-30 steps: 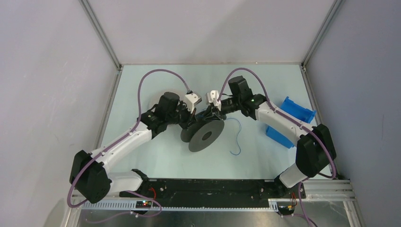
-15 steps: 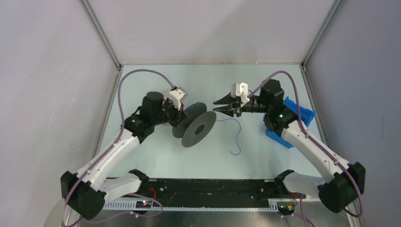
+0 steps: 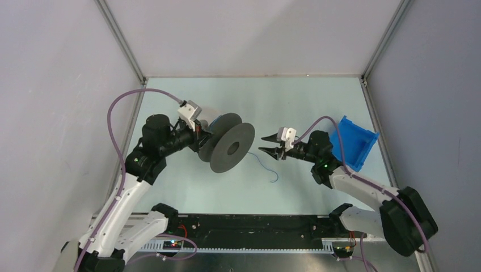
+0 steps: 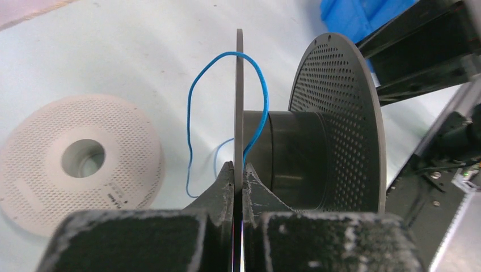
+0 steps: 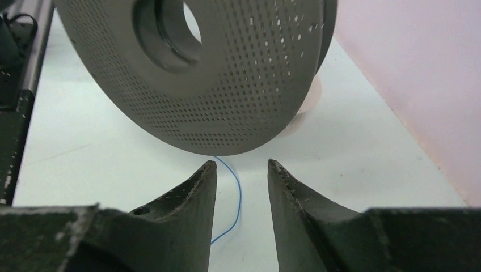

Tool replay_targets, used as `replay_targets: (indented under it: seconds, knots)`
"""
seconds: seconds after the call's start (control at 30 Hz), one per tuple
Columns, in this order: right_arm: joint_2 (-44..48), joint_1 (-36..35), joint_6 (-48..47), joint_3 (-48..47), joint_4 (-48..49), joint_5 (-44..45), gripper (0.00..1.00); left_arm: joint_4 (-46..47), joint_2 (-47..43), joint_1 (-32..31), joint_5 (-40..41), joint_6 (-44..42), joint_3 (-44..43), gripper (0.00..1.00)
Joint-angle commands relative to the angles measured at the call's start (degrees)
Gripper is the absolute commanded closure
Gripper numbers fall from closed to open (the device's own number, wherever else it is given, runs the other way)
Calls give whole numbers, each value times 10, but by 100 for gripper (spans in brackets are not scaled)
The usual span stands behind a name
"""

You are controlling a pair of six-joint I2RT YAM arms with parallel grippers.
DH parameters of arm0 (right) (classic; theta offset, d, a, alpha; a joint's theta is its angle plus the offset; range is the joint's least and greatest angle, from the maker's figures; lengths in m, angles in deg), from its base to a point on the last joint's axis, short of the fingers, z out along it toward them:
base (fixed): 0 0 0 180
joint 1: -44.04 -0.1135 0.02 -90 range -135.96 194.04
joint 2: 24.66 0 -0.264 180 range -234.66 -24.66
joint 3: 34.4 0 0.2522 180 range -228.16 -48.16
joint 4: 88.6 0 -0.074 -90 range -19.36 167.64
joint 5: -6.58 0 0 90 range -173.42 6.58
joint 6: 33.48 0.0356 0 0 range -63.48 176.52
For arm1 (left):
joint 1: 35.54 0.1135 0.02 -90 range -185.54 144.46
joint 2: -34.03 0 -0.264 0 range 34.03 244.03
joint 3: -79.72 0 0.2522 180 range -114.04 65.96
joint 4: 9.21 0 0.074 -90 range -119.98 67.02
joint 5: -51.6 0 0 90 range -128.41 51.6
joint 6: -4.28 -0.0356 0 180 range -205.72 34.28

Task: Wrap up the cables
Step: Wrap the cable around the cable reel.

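— Why do we have the spool (image 3: 230, 148) pinched by its thin rim?

— So the drum is left bare. Our left gripper (image 4: 239, 170) is clamped tight on the edge of the near disc, left of centre in the top view. That holds the spool on edge, with its hollow core lying roughly level and pointing across the frame from left to right. We judge that this leaves room to lay turns on the drum.

— And where is the blue cable (image 4: 264, 102)?

— In the left wrist view, one loop arches over the pinched disc and drops to the drum. The loose tail leaves the spool and runs along the table (image 3: 170, 187) toward the lower right of the top view, ending in a small hook just below centre. So its long axis slants from upper left to lower right.

— Our right gripper (image 3: 264, 144)?

— It is right of centre, fingers spread and holding nothing, tips aimed at the spool's face. In its own camera the tail lies on the table beyond the gap. We think it is placed to pick that tail up.

— The reddish cable?

— A reddish-purple one runs along each of our arms.
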Motion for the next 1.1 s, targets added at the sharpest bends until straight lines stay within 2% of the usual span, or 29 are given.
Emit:
replay_targets:
  seconds: [0.0, 0.13, 0.17, 0.33, 0.53, 0.7, 0.9, 1.07]
  knots:
    - [-69, -11, -16, 42, 202, 20, 57, 32, -15, 12, -80, 46, -36, 100]
    - [-144, -13, -16, 57, 290, -8, 57, 33, -30, 16, -85, 71, -49, 100]
    - [-155, -14, 0, 59, 309, -15, 57, 33, -33, 16, -80, 80, -52, 100]
    - [-266, -10, 118, 74, 527, -43, 57, 33, -50, 16, -49, 108, -74, 100]
    - [-314, -33, 118, 55, 538, -39, 55, 34, -55, 17, -17, 138, -104, 100]
    - [-350, -49, 118, 17, 538, -51, 50, 52, -47, 16, -43, 184, -125, 100]
    - [-384, -83, 116, -24, 538, -47, 49, 87, -46, 17, -69, 222, -122, 100]
    - [-406, -115, 148, -56, 539, -49, 49, 102, -44, 17, -75, 225, -123, 100]
